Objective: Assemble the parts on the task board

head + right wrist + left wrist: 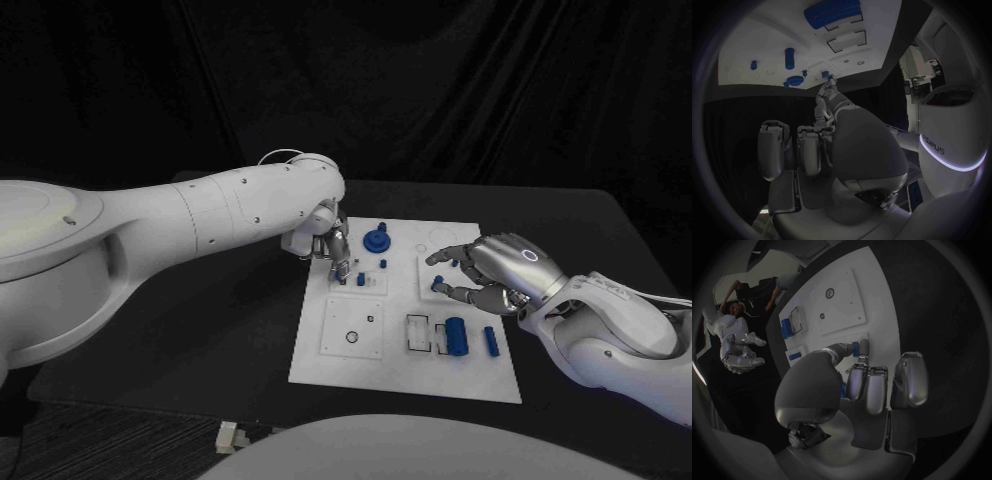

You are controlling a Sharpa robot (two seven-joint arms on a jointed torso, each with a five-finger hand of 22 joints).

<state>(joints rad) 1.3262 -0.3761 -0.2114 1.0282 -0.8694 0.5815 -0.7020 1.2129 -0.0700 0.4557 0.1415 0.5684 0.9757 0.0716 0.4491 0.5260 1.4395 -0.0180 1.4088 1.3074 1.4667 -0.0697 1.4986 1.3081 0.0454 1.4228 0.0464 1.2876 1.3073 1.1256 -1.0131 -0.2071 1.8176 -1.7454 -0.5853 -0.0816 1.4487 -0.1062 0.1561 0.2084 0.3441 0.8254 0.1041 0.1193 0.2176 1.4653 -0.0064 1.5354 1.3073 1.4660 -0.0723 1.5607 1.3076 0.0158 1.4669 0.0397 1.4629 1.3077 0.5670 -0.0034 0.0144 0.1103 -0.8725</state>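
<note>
Nearest the head camera, the white task board (339, 365) lies on the black table (188, 350), and its recesses hold the blue parts. A framed rectangular pocket near the front carries a large blue block (456, 335), with an open framed slot (417, 333) just beside it and a slim blue bar (492, 341) on the block's other side. Farther back a round blue gear-like piece (376, 240) stands on the board, with small blue pegs (382, 264) near it. At the board's far-left corner, the left hand (326, 243) reaches down, its fingers drawn close together with the fingertips (862, 347) on a small blue part; whether it is actually pinched I cannot tell. Over the board's right edge, the right hand (483, 268) hovers with fingers curled and apart, holding nothing visible.
</note>
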